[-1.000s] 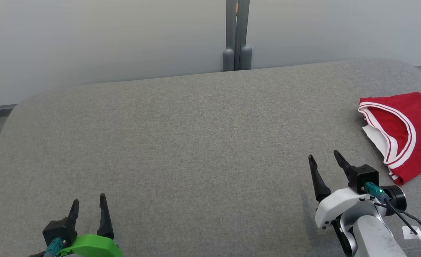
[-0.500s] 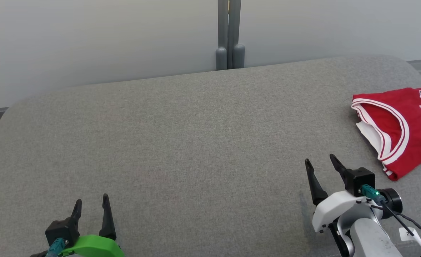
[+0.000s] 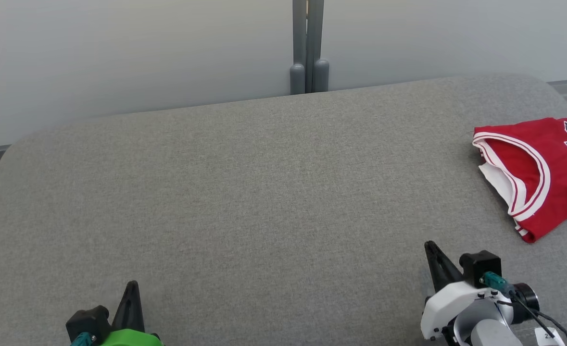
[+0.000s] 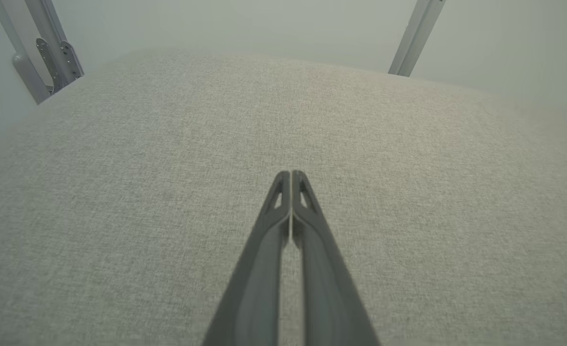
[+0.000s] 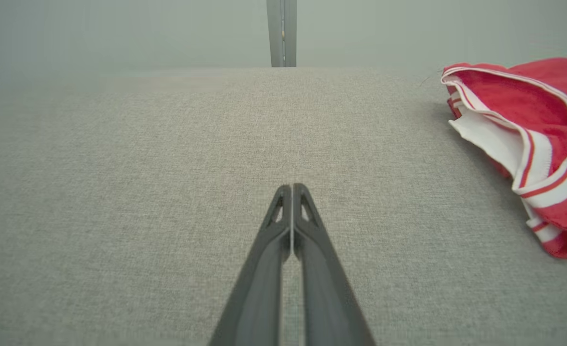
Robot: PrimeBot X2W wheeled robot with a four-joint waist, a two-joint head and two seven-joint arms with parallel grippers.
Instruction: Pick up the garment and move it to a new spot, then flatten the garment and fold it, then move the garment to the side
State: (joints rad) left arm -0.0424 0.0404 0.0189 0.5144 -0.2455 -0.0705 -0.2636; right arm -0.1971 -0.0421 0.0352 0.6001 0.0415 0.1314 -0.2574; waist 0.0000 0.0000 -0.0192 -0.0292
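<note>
Red jersey [image 3: 540, 163] lies folded at the right edge of the grey padded table [image 3: 264, 192], white-trimmed opening facing left (lettering partly cut off). Left gripper [image 3: 132, 287] sits at the near left, jaws pressed together, holding nothing. Right gripper [image 3: 430, 246], jaws likewise together, stands near the jersey, not touching it.

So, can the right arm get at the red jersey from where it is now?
Probably yes. The red jersey lies on the grey pad ahead and to the right of the right gripper, with only bare fabric between them. Its jaws are shut, so they must open first.
</note>
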